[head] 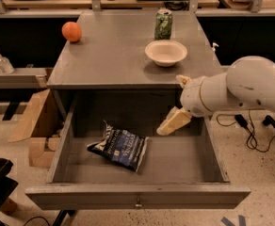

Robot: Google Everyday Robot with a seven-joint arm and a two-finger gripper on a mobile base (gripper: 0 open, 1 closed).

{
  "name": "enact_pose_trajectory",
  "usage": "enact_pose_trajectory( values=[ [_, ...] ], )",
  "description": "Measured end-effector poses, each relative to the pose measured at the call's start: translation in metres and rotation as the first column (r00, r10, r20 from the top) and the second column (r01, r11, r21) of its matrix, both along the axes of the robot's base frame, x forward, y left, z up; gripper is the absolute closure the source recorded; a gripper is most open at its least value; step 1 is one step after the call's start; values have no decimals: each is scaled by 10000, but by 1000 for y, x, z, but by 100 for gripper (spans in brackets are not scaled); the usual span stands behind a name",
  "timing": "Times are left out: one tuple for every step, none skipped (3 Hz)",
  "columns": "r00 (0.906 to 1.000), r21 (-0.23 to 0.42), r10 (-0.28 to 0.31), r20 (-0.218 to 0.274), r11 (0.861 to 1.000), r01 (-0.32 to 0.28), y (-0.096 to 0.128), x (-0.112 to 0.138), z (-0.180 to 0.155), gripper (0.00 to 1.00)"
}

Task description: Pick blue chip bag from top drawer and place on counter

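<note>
The top drawer (81, 197) stands open so the blue chip bag (121, 147), flat left of its centre, can be reached from above; the hand (173, 122) hovers over the right rear, apart from it, and it is spread wide open.

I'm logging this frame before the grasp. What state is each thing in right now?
Top drawer: pulled open.
Blue chip bag: lying crumpled on the drawer floor, not held.
End effector: over the drawer's right side, apart from the bag.
Bowl: upright on the counter, looks empty.
Green can: upright behind the bowl.
Orange: resting at the counter's back left.
</note>
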State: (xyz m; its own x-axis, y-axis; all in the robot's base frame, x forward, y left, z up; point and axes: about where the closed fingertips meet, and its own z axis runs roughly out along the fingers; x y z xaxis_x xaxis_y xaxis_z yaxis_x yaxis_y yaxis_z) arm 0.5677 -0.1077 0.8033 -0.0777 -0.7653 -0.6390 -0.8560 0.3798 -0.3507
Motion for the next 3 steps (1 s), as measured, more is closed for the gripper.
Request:
enact_pose_trajectory(
  values=[
    [10000,0,-3,13,10000,3,0,0,0,0],
    [9945,118,581,-867,9983,-572,29,-23,-32,0],
    [9823,223,1025,-1566,9947,-1002,47,-52,-45,0]
  ],
)
